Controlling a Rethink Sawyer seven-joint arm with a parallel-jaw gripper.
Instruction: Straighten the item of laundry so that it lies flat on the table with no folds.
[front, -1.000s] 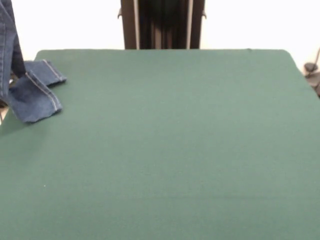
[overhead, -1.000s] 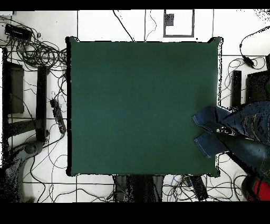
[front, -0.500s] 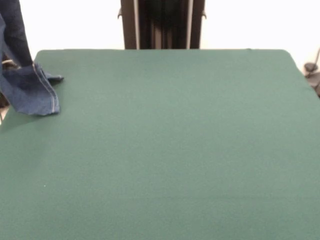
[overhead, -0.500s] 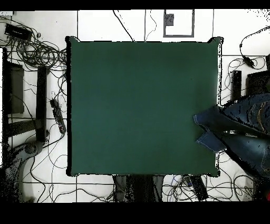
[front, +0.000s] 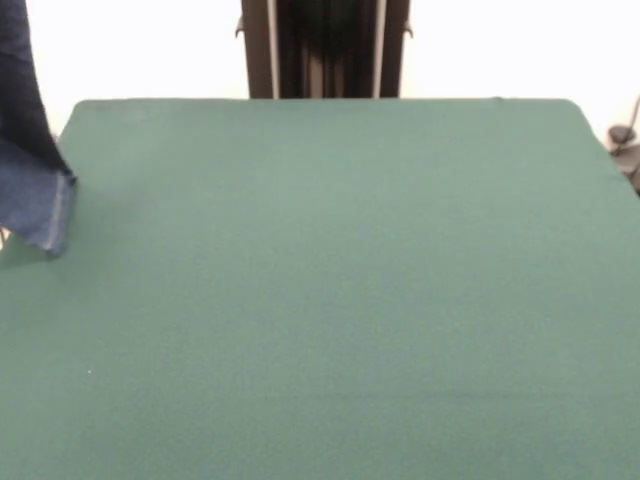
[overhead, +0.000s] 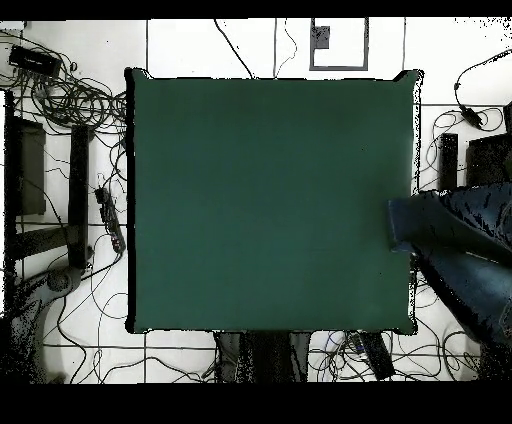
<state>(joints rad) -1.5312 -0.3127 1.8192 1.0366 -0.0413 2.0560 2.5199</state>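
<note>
The jeans hang at the table's edge, their upper part cut off. No pincer shows, so its state and relative places cannot be told.

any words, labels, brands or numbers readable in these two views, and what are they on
None can be read in either view.
The jeans at the table edge show only plain denim, no tag or label in view.
The table's green top is unmarked.
The floor gear beside the table in the overhead view is too small to show any lettering.
</note>
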